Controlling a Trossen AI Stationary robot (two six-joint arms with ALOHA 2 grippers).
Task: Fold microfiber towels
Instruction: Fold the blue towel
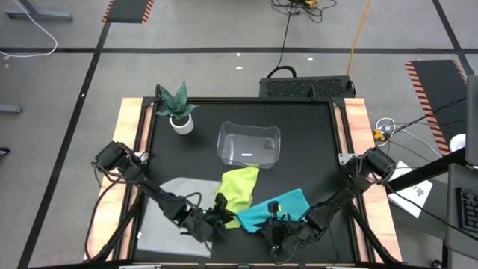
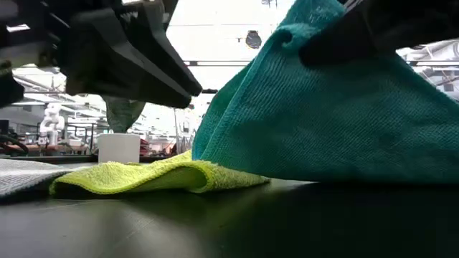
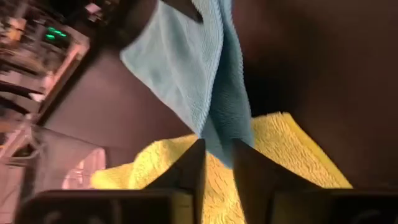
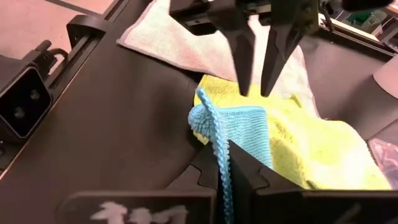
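The teal towel [image 1: 287, 205] is raised at one edge by my right gripper [image 1: 275, 224], which is shut on it. It slopes down like a tent [image 2: 323, 122] onto the yellow-green towel [image 1: 239, 187] and the black table. The yellow-green towel lies flat and rumpled, and part of it rests on the light grey towel [image 1: 172, 217] at the near left. My left gripper [image 4: 255, 93] hovers open over the yellow-green towel. Its fingers [image 3: 196, 171] stand above and short of the teal towel's low corner [image 3: 217, 146]. My right gripper pinches the teal towel's hemmed edge [image 4: 217, 146] between its two fingers. The fingers slant downward from the table's near right. The held edge is lifted clear, and the cloth falls away from it with its lower part lying on the yellow-green towel and the table.
A clear plastic bin [image 1: 249, 143] stands at mid-table beyond the towels. A potted plant [image 1: 178, 108] in a white pot [image 2: 118, 148] is at the far left. Wooden rails [image 1: 128, 149] border the table's sides.
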